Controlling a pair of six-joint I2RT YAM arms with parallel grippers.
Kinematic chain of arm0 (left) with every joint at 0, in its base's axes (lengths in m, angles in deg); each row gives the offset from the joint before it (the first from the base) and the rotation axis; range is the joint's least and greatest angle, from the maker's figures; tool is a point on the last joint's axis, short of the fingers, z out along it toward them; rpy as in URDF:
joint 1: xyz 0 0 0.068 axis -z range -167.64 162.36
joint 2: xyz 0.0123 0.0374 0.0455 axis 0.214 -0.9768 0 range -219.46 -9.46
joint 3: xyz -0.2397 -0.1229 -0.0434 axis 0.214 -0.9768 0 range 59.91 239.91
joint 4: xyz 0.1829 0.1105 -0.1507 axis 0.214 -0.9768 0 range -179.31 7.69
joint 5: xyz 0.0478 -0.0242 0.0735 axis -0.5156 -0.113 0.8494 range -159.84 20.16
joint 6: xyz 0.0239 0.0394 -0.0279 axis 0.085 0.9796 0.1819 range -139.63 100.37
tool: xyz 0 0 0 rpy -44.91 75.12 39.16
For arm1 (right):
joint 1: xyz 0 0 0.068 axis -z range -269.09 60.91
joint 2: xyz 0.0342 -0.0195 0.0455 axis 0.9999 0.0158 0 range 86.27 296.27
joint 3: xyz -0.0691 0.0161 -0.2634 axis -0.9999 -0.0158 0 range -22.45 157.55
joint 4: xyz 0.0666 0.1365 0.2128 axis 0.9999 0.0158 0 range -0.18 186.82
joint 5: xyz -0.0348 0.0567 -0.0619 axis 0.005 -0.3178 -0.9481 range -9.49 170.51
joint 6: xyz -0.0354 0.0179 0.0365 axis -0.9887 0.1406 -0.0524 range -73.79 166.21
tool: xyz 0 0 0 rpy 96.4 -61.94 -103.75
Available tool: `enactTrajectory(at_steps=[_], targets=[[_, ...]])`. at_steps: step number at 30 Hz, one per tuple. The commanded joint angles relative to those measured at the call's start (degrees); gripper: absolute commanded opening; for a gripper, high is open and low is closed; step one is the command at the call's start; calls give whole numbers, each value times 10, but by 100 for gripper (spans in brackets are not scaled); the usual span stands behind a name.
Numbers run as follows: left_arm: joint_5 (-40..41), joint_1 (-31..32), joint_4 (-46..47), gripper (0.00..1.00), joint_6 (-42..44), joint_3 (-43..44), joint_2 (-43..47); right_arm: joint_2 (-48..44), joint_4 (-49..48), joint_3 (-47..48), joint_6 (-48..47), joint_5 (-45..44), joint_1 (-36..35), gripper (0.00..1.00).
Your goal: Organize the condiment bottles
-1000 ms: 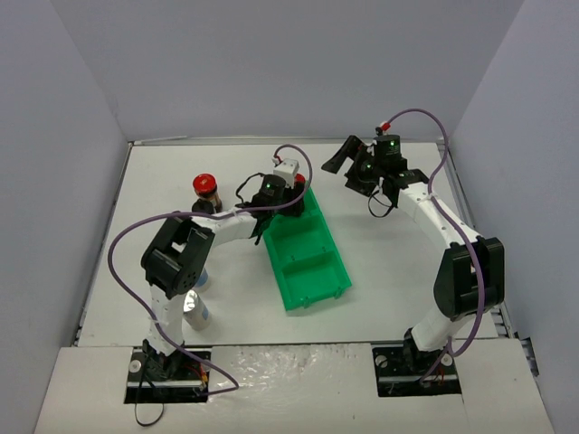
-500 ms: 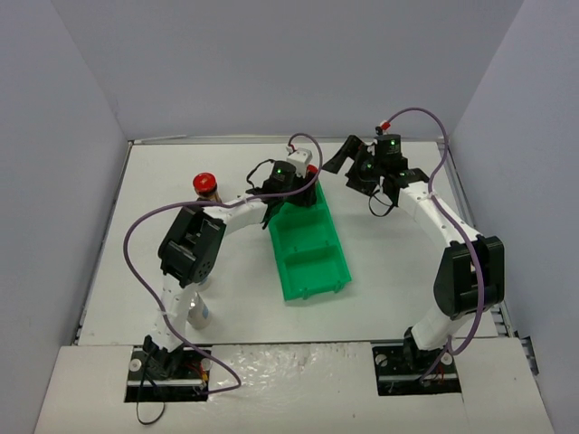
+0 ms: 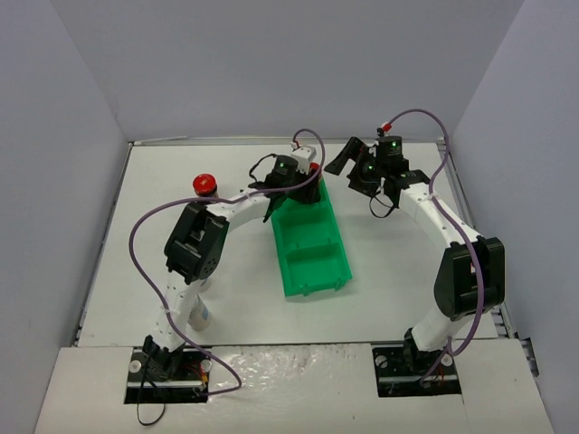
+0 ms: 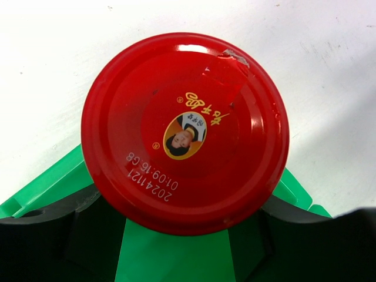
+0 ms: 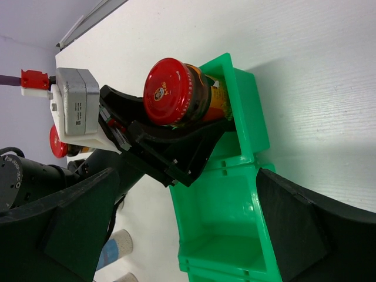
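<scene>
My left gripper (image 3: 304, 178) is shut on a dark condiment jar with a red cap (image 3: 313, 169), at the far end of the green bin (image 3: 317, 262). In the left wrist view the red cap (image 4: 185, 132) fills the frame, with the left gripper (image 4: 185, 226) and its dark fingers (image 4: 53, 235) below it. The right wrist view shows the jar (image 5: 179, 94) with its lower part inside the bin's end compartment (image 5: 249, 111). A second red-capped jar (image 3: 205, 185) stands on the table at the left. My right gripper (image 3: 346, 159) hangs open and apart, just right of the bin's far end.
A bottle (image 3: 200, 314) stands beside the left arm's base. In the right wrist view a pale bottle with a blue label (image 5: 117, 247) and another bottle (image 5: 126, 277) show at the lower left. The bin's middle compartment (image 5: 235, 235) holds nothing. Grey walls enclose the table.
My left arm has carried the red-capped jar farther back and right, to the bin's far end. The bin has turned slightly. The right arm has not moved.
</scene>
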Motion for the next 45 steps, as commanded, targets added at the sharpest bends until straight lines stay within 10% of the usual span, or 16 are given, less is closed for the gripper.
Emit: enactTrajectory(at_steps=[1,10,14,45], targets=[[-4,-3,-79,0,-5,-50,-16,-8,-25,0,-14,-3,4,100],[34,-3,-40,64,5,-89,2,-10,-25,-2,-18,-5,3,100],[51,-2,-38,72,19,-90,12,-11,-25,-4,-20,-7,4,100],[37,-2,-135,73,137,-43,178,-6,-23,-3,-30,-33,4,100]])
